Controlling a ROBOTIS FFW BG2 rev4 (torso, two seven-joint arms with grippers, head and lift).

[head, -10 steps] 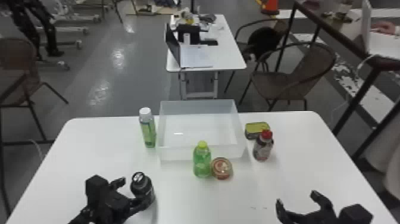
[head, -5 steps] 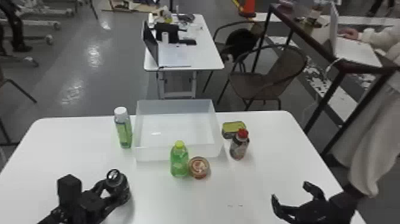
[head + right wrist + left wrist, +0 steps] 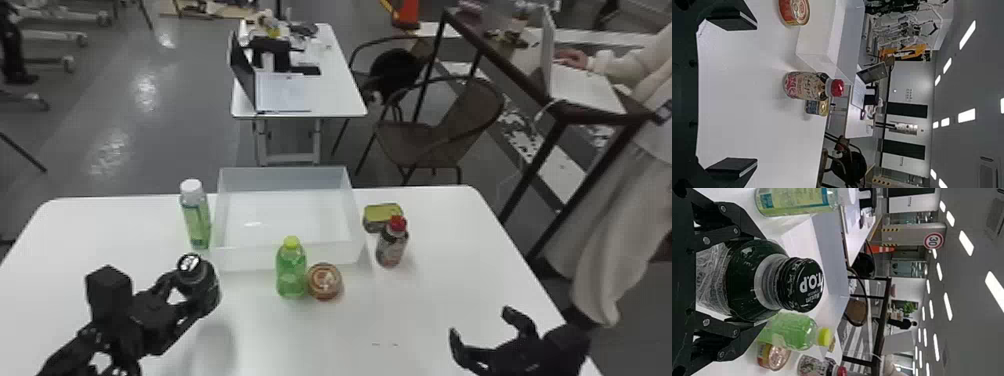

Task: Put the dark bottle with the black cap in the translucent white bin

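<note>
White table [image 3: 425,320], head view: the left gripper [image 3: 192,294] is clamping the dark bottle [image 3: 207,287] short of the bin [image 3: 245,259]; a low carry risks striking its wall. Since earlier, the bottle is rising binward.

Left wrist view: fingers are squeezing its body.

Right wrist view: the right gripper [image 3: 756,96] is standing open.

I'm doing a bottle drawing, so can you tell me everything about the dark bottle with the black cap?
The dark bottle with the black cap looks like shiny plastic, with a pale collar around its neck. The ridged, round cap is on and has white lettering on top. It's roughly upright, clamped between the left gripper's black fingers, outside the translucent white bin, near its front left corner.
</note>
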